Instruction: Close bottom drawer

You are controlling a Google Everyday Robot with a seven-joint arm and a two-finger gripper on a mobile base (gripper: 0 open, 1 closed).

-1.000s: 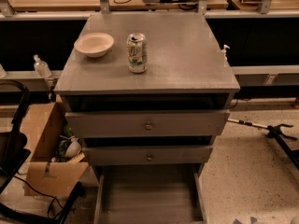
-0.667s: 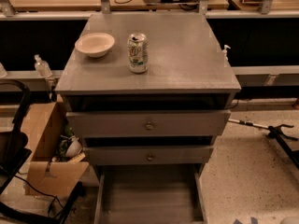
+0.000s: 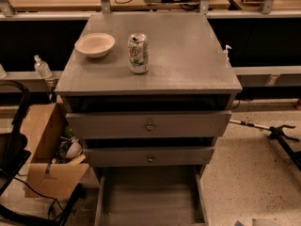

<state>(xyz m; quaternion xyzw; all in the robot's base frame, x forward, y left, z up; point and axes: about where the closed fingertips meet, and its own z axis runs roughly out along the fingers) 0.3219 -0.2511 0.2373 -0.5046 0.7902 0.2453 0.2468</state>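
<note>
The bottom drawer (image 3: 150, 199) stood pulled out under the bench (image 3: 188, 55) — bowl (image 3: 95, 44) and can (image 3: 138, 53) on top, cluttered cardboard box (image 3: 44, 149) beside it. The gripper was out of view — state untellable.

The grey cabinet top (image 3: 188, 55) carries a pale bowl (image 3: 94, 44) near an upright soda can (image 3: 138, 53); pincer out of view.

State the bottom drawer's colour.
The bottom drawer is plain grey, camera view; gripper out of view.

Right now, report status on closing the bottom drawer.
Gripper not in view. Bottom drawer open, tray pulled out toward camera. Cardboard box on floor to its left, not across its path.
</note>
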